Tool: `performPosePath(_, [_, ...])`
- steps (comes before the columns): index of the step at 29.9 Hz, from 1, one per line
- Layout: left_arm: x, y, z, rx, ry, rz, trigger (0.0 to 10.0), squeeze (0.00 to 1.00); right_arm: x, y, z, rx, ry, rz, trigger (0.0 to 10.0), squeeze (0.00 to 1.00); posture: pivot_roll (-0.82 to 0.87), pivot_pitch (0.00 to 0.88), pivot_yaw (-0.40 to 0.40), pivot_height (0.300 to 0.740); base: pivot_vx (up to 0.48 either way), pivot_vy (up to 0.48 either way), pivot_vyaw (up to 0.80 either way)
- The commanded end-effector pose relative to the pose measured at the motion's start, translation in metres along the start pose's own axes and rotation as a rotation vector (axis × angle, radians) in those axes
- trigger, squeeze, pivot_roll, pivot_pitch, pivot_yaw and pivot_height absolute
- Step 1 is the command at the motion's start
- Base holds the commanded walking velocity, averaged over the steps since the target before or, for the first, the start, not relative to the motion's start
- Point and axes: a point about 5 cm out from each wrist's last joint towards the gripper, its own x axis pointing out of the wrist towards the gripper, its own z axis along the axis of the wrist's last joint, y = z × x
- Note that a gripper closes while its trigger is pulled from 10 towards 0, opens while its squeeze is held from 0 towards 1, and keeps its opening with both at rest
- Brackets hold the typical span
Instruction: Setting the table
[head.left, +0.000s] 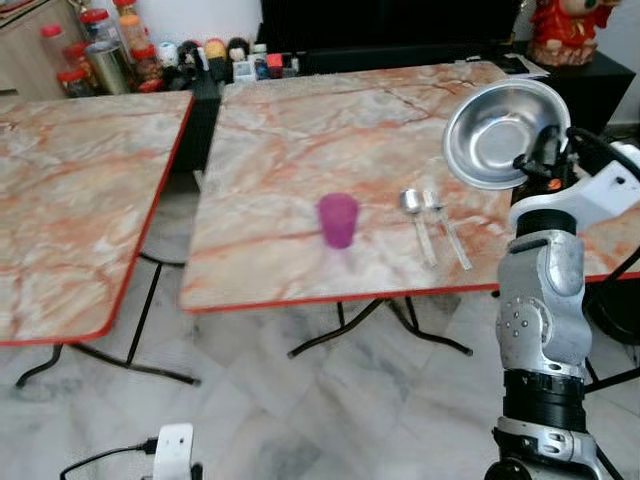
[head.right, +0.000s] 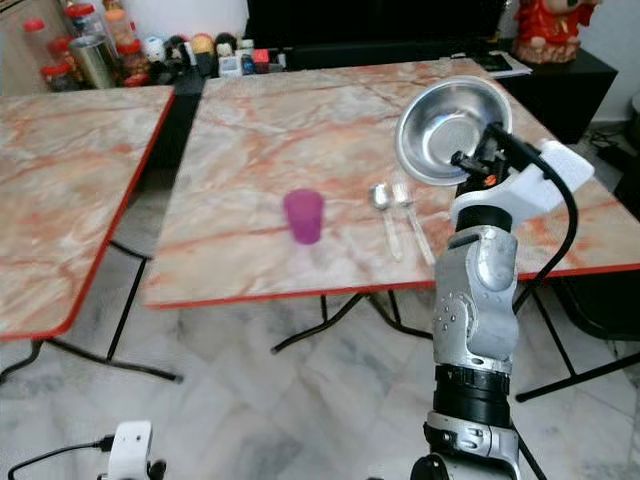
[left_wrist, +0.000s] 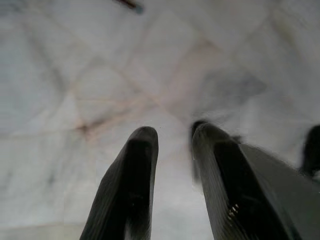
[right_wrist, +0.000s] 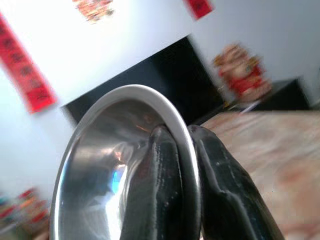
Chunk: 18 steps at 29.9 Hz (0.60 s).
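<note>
The right end effector (right_wrist: 182, 150) is up high over the right side of the marble surface (head.left: 300, 150), pinching the rim of a steel bowl (head.left: 497, 130), one finger inside and one outside. The bowl is tilted, its hollow facing the camera, held clear above the surface. Down on the marble, a purple cup (head.left: 338, 220) stands upright near the front edge, and just to its right a spoon and a fork lie side by side, heads pointing away. Jars and bottles (head.left: 110, 55) crowd the far-left corner. The left end effector (left_wrist: 172, 150) hangs low over the pale tiled floor (left_wrist: 75, 75), fingers slightly spread, gripping nothing.
</note>
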Motion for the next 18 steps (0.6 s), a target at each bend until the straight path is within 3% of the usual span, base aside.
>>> performPosePath(1, [-0.0012,0.0044,-0.0054,-0.008,0.023,0.018,10.0,0.00,0.0022,-0.0002,0.0080,0.004,-0.030,0.003,10.0,0.00,-0.07,0.113,0.045,0.740,0.000,0.480,0.00])
performPosePath(18, [-0.0010,0.0061,-0.0042,0.002,0.019,0.026,10.0,0.00,-0.0002,0.0041,0.0002,-0.010,0.005,0.019,10.0,0.00,-0.06,0.128,0.039,0.740,0.000,0.480,0.00])
